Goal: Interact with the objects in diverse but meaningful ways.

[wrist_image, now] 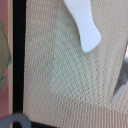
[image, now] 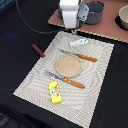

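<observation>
Beige woven fabric formed a rectangular placemat [image: 95, 75] on the black tabletop [image: 20, 35]. A round tan plate [image: 69, 65] sat at its centre, with a wooden-handled knife [image: 79, 56] just beside it at 1 o'clock and a wooden-handled fork [image: 66, 79] at 6 o'clock. A yellow rectangular packet with red print [image: 55, 92] lay at 7 o'clock near the mat's edge. A white oblong piece [image: 79, 42] rested on the mat at 12 o'clock, and the wrist view showed it lying bare on the weave [wrist_image: 86, 27]. A dark brown stick [image: 38, 50] lay off the mat at 10 o'clock. The white end effector [image: 73, 30] hung over the mat's far edge, near the white piece; whether its fingers were spread or closed could not be told.
</observation>
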{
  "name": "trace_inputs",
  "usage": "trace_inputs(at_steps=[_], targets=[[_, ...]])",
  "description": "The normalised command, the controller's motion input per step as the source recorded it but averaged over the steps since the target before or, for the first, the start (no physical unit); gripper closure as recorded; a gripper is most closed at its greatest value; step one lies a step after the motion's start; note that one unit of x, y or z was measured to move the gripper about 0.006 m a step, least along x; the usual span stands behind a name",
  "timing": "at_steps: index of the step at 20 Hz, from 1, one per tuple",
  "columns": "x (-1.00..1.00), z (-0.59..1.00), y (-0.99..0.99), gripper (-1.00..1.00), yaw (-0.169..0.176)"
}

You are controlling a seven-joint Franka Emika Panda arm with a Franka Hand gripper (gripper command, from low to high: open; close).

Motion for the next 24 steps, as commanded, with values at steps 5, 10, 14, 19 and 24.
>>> trace_inputs(at_steps=[5,10,14,19,24], targets=[[0.73,0.0,0.0,-1.0,0.025],[0.49,-0.05,-0.02,-1.0,0.01],[0.24,-0.15,-0.03,-1.0,0.0],[0.02,-0.21,0.05,-1.0,0.024],[0.01,-0.15,0.18,-1.0,0.036]])
